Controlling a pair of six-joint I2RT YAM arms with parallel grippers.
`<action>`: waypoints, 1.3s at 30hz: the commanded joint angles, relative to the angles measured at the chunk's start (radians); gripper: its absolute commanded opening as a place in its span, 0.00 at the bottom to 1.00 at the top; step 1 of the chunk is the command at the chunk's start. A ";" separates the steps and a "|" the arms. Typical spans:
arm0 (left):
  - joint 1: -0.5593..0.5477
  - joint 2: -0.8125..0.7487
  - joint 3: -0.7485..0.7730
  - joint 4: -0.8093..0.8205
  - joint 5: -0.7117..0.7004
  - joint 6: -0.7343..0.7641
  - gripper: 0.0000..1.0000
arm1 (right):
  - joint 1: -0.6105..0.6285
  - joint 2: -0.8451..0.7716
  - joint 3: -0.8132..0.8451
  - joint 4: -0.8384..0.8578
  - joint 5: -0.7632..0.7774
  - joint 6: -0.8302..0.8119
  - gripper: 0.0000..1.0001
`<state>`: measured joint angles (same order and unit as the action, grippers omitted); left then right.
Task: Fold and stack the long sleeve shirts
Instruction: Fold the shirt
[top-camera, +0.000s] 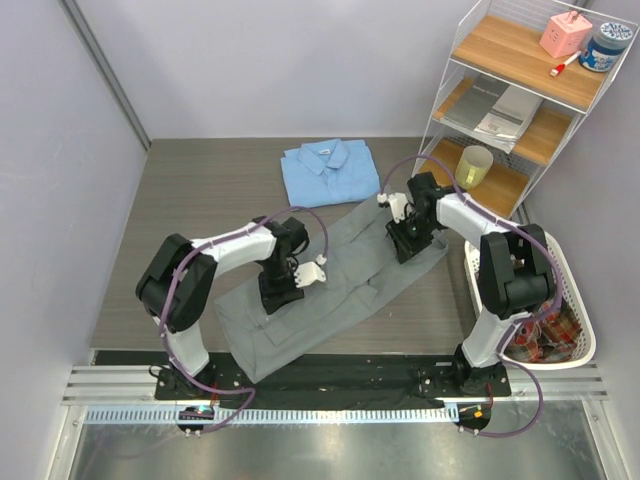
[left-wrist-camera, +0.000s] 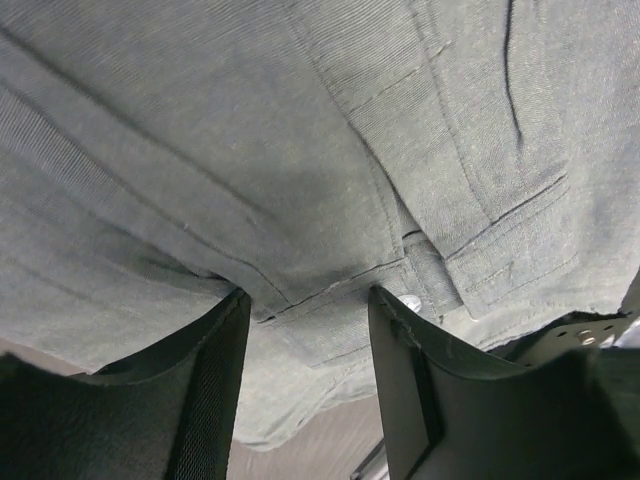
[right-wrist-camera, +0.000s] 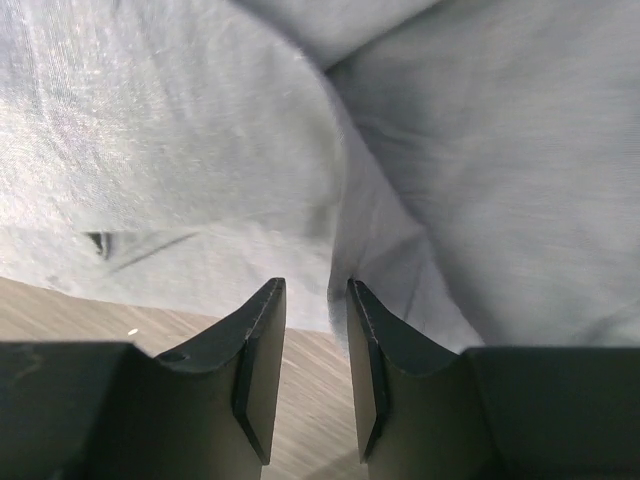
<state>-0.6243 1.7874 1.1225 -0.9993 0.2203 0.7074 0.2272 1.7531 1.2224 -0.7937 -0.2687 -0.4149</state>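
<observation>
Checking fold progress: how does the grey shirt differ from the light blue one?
The grey shirt lies spread long and diagonal; the light blue shirt is folded into a compact rectangle, collar up. The left gripper and right gripper are at the grey shirt; nothing touches the light blue shirt. Both rest on the table.

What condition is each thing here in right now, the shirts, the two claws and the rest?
grey shirt: laid out long and diagonal on the table, not yet folded small.
light blue shirt: folded, at the table's far side.
left claw: open, low over the grey shirt.
right claw: narrowly open at the grey shirt's edge.
yellow cup: upright on the shelf.
basket: holds plaid cloth.
</observation>
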 joint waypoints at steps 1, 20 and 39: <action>-0.103 0.047 -0.032 0.045 0.068 -0.112 0.50 | 0.031 0.040 -0.034 0.057 -0.020 0.034 0.36; -0.275 0.070 -0.021 0.123 0.223 -0.255 0.47 | 0.092 0.238 0.084 0.183 0.066 -0.099 0.38; -0.344 0.044 -0.001 0.169 0.244 -0.281 0.50 | 0.193 0.300 0.212 0.214 0.137 -0.208 0.40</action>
<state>-0.9672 1.8492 1.1660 -0.9760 0.4252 0.3988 0.4301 2.0361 1.4597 -0.6067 -0.1581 -0.5678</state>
